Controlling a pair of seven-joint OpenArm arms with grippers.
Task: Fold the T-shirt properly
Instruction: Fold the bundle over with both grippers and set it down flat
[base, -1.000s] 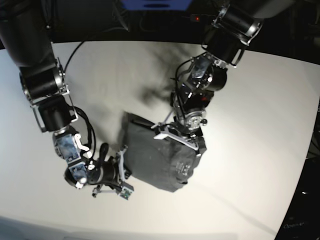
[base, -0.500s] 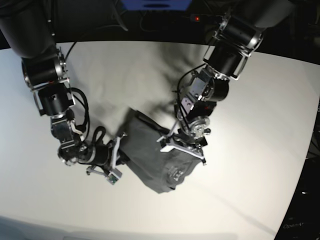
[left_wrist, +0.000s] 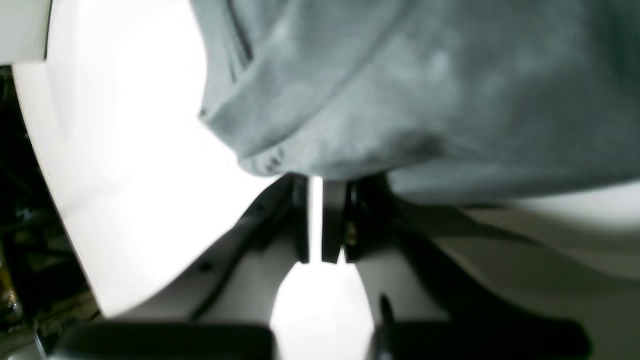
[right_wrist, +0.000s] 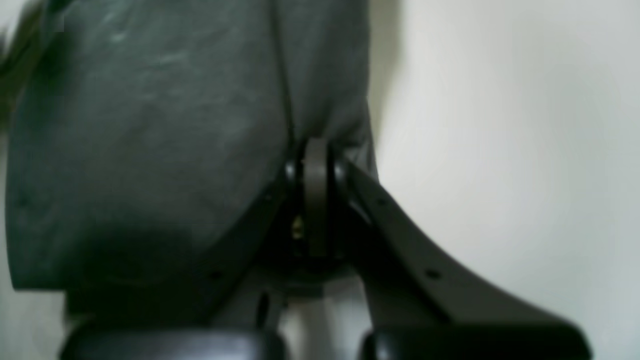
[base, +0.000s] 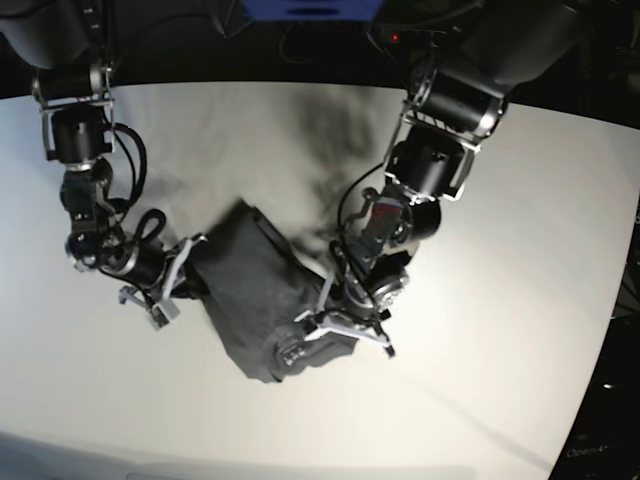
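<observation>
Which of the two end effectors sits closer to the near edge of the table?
The left end effector, on the base view's right, gripping the T-shirt at its lower edge; the right end effector holds the shirt farther back.

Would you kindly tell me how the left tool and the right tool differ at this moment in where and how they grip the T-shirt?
The left tool pinches the T-shirt at its edge nearer the table's front; the right tool pinches the opposite, farther side. In the wrist views, a bright slit shows between the left tool's fingers, while the right tool's fingers look pressed fully together. Both are shut on the cloth.
</observation>
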